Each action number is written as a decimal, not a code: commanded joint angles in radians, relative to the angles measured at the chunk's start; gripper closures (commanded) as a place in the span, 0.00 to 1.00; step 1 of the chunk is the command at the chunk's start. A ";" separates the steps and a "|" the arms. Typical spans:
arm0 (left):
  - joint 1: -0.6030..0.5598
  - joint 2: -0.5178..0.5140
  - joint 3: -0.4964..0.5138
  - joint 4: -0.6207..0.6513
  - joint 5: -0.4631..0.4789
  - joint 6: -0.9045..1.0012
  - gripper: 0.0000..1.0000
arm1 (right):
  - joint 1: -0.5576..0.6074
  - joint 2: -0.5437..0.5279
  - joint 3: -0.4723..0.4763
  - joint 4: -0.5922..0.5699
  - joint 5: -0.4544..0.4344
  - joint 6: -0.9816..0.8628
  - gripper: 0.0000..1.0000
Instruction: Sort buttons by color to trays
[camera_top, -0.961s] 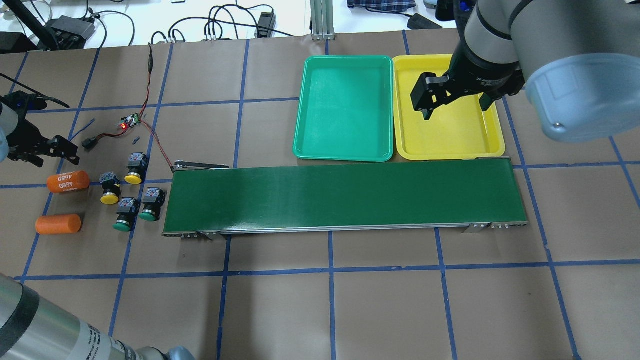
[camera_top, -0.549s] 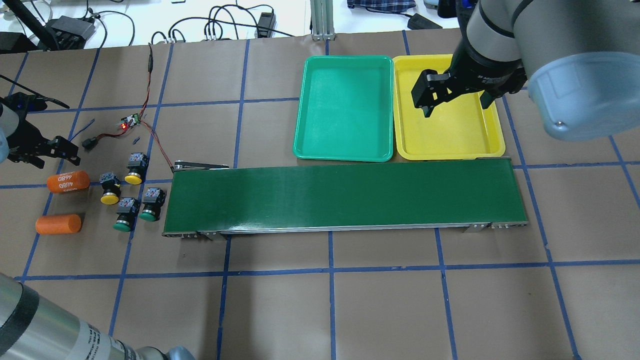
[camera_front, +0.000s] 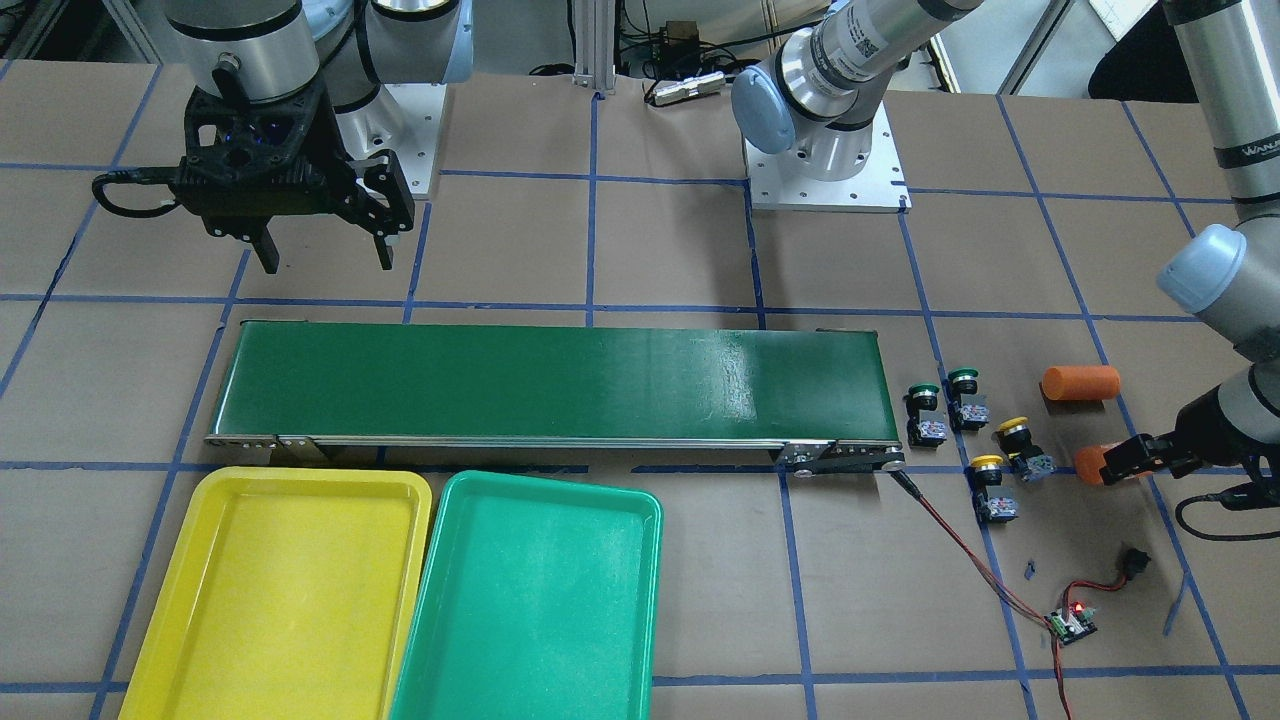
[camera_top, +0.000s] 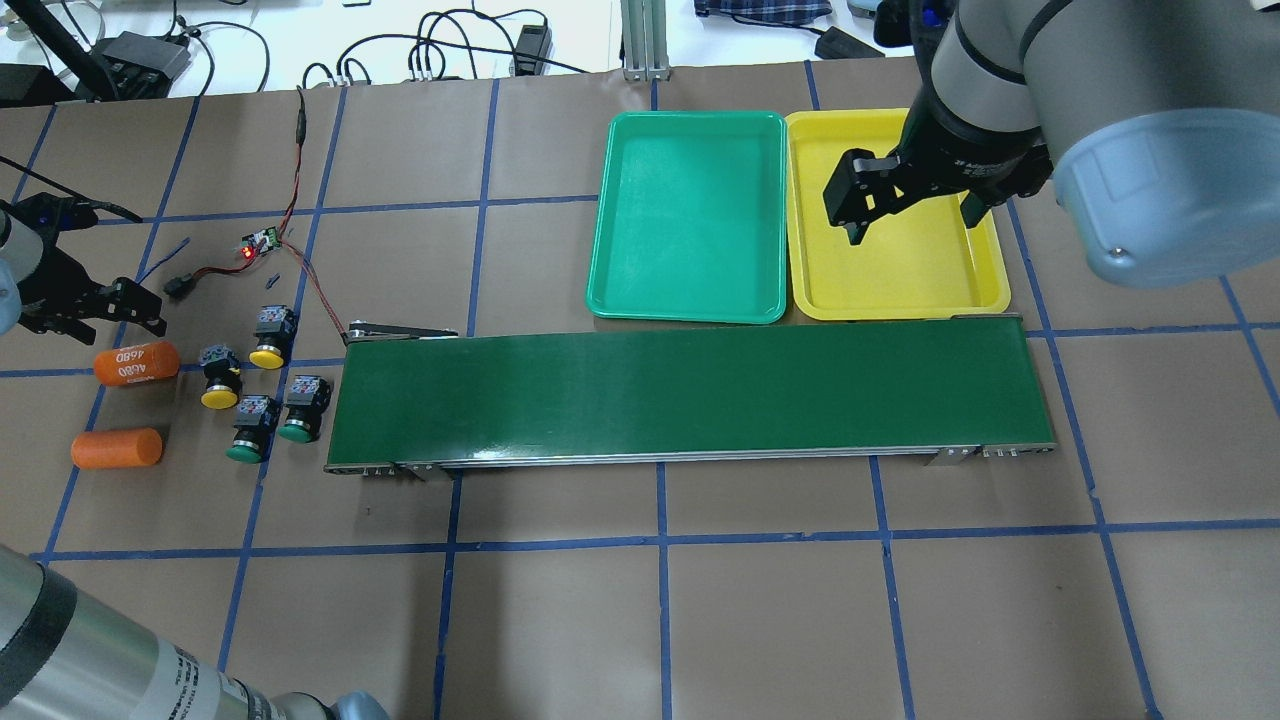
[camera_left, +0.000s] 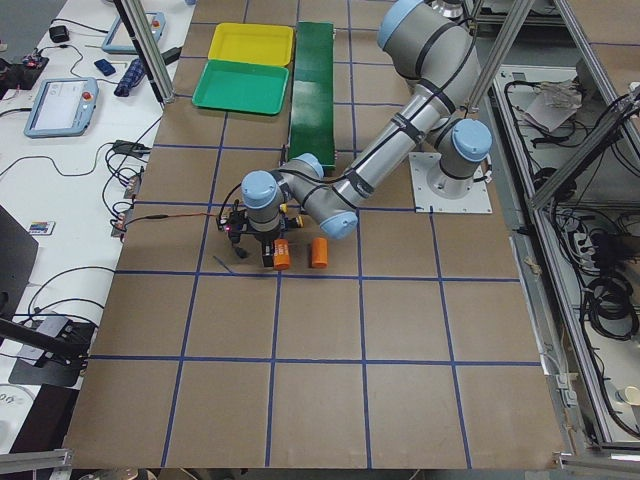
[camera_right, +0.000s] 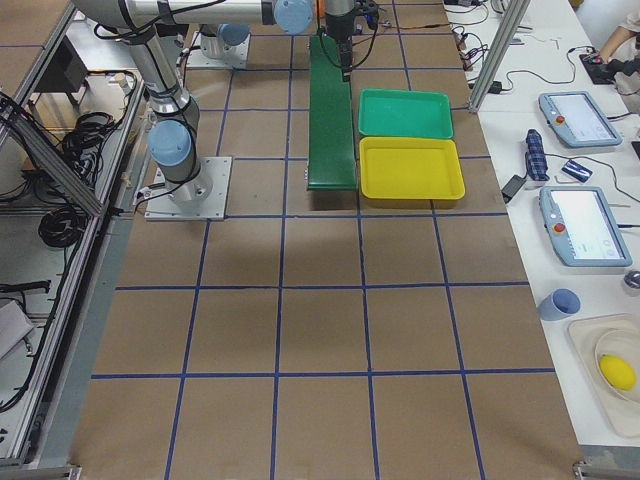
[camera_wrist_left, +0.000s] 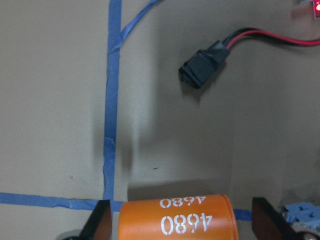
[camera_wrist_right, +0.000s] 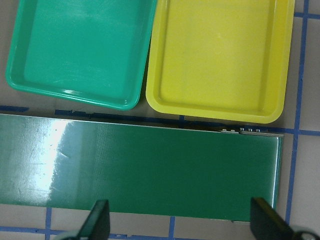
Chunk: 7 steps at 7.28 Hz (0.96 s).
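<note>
Orange 4680 cylinder under left gripper, jaws spread; buttons nearby.

The left hand is held low at the end of a far-outstretched arm, pointed downward, with its jaws spread apart. The right hand is held raised, pointed straight down, its jaws likewise parted wide.

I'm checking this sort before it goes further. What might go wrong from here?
The left gripper, open, is lined up on the 4680 cylinder, not a button, so it may grab the wrong thing. The buttons sit close together; reaching for one might knock its neighbours.
</note>
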 joint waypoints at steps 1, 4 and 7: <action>0.006 -0.005 0.000 -0.002 0.012 -0.004 0.00 | 0.003 0.005 0.008 0.003 0.016 -0.014 0.00; 0.006 -0.013 0.002 -0.002 0.011 -0.006 0.00 | 0.003 0.010 0.008 -0.016 0.014 -0.017 0.00; 0.006 -0.013 -0.001 -0.002 0.000 -0.008 0.00 | 0.004 0.010 0.008 -0.016 0.014 -0.020 0.00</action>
